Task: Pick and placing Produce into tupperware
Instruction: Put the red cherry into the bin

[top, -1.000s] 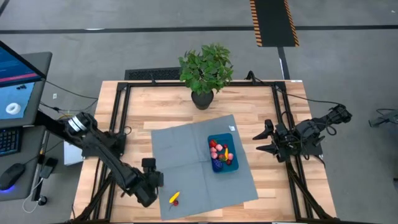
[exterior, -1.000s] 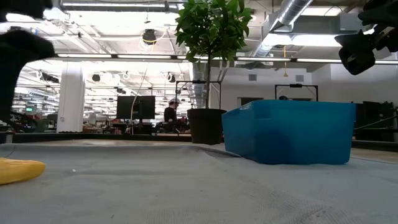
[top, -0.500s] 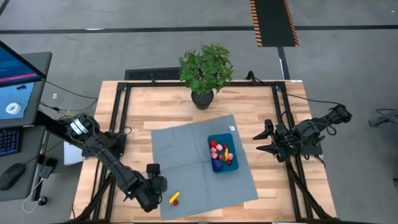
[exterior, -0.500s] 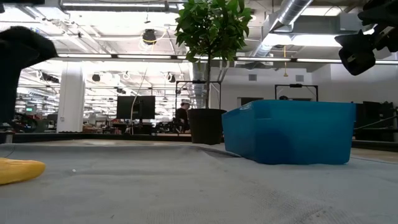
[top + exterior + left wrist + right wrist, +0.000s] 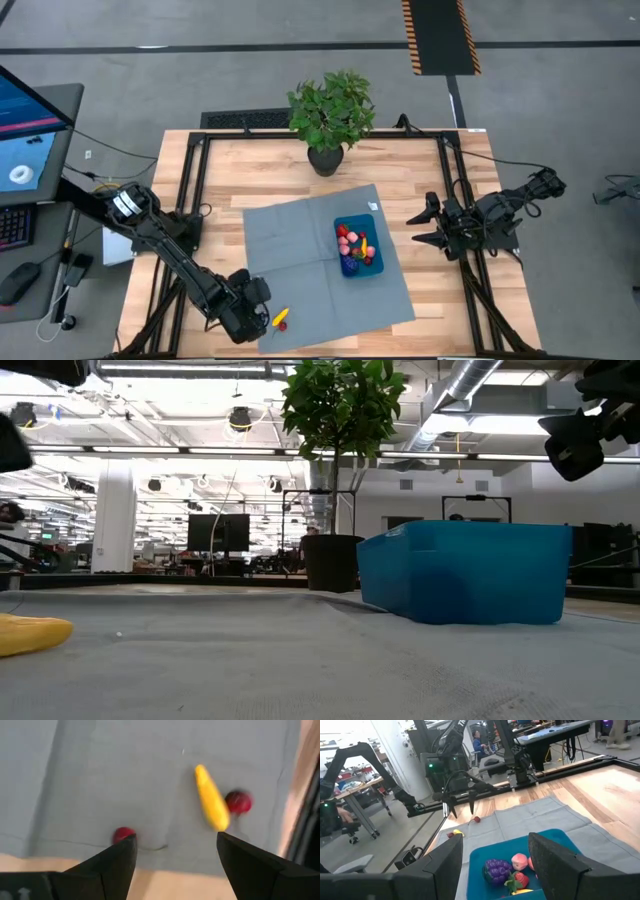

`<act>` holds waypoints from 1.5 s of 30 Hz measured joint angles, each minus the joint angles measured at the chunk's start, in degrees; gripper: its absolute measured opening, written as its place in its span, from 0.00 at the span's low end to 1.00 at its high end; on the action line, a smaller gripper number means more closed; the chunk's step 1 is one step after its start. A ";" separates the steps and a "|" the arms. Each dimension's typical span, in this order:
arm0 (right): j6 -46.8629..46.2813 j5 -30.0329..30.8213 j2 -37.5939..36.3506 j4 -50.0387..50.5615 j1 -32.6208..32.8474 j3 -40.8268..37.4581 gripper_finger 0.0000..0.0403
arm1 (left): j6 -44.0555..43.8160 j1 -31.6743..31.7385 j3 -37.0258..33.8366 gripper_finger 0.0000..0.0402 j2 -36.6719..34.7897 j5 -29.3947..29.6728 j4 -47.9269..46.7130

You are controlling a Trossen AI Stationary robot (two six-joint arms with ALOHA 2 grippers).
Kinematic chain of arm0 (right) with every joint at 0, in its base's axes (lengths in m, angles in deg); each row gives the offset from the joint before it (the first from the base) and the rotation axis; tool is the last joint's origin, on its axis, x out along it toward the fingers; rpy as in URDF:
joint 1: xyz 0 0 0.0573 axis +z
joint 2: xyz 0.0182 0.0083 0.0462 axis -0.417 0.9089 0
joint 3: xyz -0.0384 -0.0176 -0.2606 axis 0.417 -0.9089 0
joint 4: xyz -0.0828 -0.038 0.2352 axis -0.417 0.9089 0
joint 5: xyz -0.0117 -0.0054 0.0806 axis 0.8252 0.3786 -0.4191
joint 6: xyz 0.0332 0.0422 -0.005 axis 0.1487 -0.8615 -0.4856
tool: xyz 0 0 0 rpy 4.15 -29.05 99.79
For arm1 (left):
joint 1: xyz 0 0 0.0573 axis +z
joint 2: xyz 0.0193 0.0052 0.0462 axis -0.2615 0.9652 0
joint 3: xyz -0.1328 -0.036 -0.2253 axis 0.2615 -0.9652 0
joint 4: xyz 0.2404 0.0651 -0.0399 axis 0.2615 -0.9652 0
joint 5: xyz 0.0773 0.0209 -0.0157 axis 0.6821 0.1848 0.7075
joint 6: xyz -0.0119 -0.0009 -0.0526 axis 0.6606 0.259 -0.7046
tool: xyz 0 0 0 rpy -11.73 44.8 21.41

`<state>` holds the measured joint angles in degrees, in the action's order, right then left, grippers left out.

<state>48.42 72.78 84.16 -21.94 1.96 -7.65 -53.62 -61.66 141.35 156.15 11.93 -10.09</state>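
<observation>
The left gripper (image 5: pixel 262 310) hovers jaws apart over the mat's (image 5: pixel 300 250) near corner, beside a yellow piece (image 5: pixel 211 804) and two red pieces (image 5: pixel 238 802). The right gripper (image 5: pixel 425 226), jaws apart, waits beside the blue container (image 5: pixel 357 246) holding produce (image 5: pixel 510 871).

Two dark, near-black arms w/ chunky joints. Left arm (image 5: pixel 160 240): silver-white ring near shoulder, thin cables alongside. Right arm (image 5: pixel 500 212): all dark. Fingers (image 5: pixel 112 865) matte black, wedge-shaped, tapering to blunt tips.
</observation>
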 joint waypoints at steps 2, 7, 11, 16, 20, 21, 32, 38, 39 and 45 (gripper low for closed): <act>-0.21 0.00 0.02 0.00 0.00 0.00 0.62 | -7.12 0.00 0.02 0.65 0.00 0.54 0.50; -2.97 -0.01 0.01 0.00 0.00 0.00 0.62 | -20.43 0.02 0.02 0.65 0.00 -1.50 2.00; -3.96 0.00 0.00 -0.08 0.00 0.00 0.62 | -29.15 0.44 0.02 0.65 0.00 -1.10 1.98; -2.35 -0.02 0.02 -2.31 0.00 0.00 0.62 | -37.79 1.27 0.02 0.65 0.00 -2.35 1.03; -2.20 -0.33 0.02 -3.06 0.00 0.02 0.62 | -42.41 1.18 0.02 0.65 -0.02 -2.86 -1.16; -2.19 -0.65 0.01 -3.05 0.00 0.02 0.62 | -43.63 1.18 0.02 0.65 -0.02 -3.19 -2.04; -2.39 -1.97 0.00 -3.02 0.00 0.02 0.62 | -54.26 1.47 0.00 0.65 0.18 -3.66 -6.01; -5.25 -2.01 0.01 -2.91 0.00 0.02 0.62 | -57.81 1.09 0.77 0.65 4.53 -10.86 -2.08; -5.43 -2.08 0.01 -2.84 0.00 0.02 0.62 | -57.72 1.09 1.20 0.65 5.45 -11.67 -2.23; -5.46 -3.28 0.01 -2.65 0.00 0.02 0.62 | -56.48 1.92 4.33 0.65 6.67 -6.59 -5.75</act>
<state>42.96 69.50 84.16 -24.59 1.96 -7.63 -110.10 -59.74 145.67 162.81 5.35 -15.84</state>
